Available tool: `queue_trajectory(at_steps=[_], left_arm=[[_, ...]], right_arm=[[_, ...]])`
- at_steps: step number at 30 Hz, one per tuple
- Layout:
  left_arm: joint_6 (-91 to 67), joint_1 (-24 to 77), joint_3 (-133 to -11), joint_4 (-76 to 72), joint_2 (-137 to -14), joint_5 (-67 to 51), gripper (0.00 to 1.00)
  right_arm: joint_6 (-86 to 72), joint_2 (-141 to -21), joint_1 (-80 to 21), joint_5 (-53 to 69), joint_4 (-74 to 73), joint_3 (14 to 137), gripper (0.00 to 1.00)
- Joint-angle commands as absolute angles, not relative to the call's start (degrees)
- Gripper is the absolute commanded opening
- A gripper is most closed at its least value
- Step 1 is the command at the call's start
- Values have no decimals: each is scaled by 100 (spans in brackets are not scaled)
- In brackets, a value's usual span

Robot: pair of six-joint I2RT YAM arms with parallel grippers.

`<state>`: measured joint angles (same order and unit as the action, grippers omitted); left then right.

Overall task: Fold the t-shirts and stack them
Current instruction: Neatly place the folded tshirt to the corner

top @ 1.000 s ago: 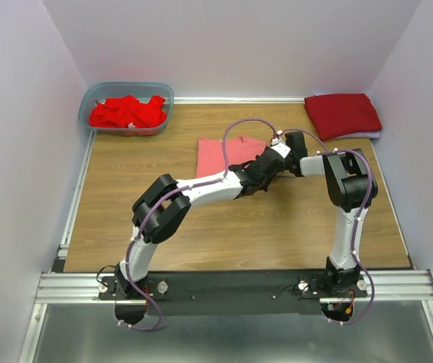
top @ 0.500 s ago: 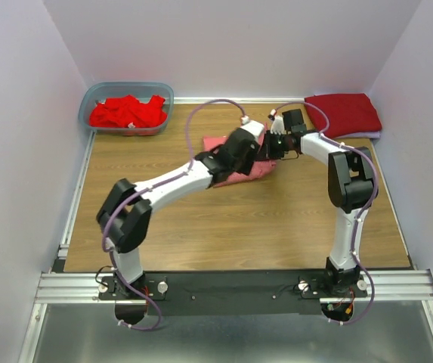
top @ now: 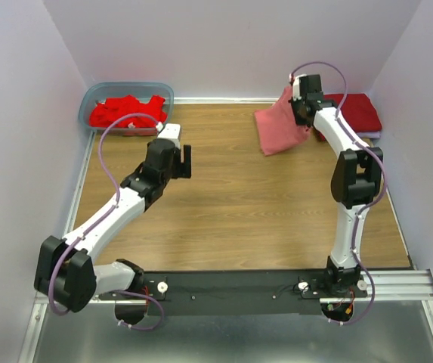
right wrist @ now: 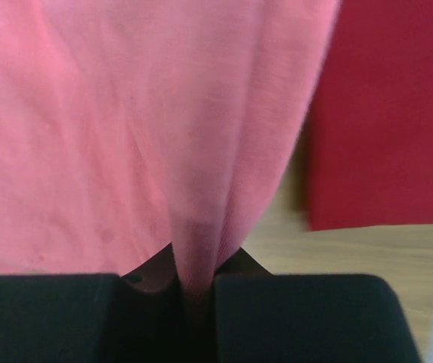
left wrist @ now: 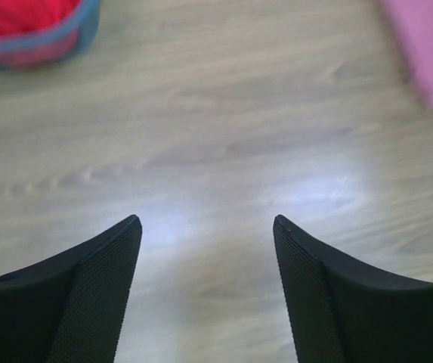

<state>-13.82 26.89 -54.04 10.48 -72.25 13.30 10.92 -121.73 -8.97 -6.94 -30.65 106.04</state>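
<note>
A folded salmon-pink t-shirt [top: 279, 126] hangs in the air at the back right, pinched at its top by my right gripper [top: 301, 112]. In the right wrist view the pink cloth [right wrist: 140, 128] runs down between the shut fingers of that gripper [right wrist: 195, 283]. Just right of it a folded dark crimson t-shirt [top: 343, 113] [right wrist: 386, 113] lies on the table. My left gripper [top: 183, 160] [left wrist: 205, 221] is open over bare wood at the left, holding nothing. Crumpled bright red t-shirts [top: 127, 112] [left wrist: 16, 13] fill the tub.
The translucent blue-grey tub [top: 125, 88] [left wrist: 69, 32] stands in the back left corner. White walls close in the table on three sides. A pale layer shows under the crimson t-shirt at the right wall. The pink t-shirt's corner [left wrist: 428, 45] shows at the left wrist view's top right.
My left gripper opened, let go of the pink t-shirt and swung left toward the tub. My right gripper lifted the pink t-shirt and carried it back right, next to the crimson one.
</note>
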Motion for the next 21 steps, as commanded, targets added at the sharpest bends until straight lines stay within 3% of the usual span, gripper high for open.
queue_trajectory(at_steps=[1,2,4,13,21], left_arm=[[-1661,2610,-4598,782,-6681,1730,87],[-1705,2602,-4414,869,-6584,1853,95],[-1897,2575,-4246,966,-6329,2186,99],[-1969,2558,-4087,694,-5968,2996,98],[-1968,2566,-4157,624,-6266,2971,98]], right_arm=[[1767,-12681,-774,-2328,-3076,11450,1],[1775,-12778,-739,-2442,-3076,11835,0],[1775,-13051,-642,-2645,-3067,12171,0],[2285,-13597,-466,-3190,-3024,13051,0],[2724,-13693,-264,-3295,-2733,13385,0]])
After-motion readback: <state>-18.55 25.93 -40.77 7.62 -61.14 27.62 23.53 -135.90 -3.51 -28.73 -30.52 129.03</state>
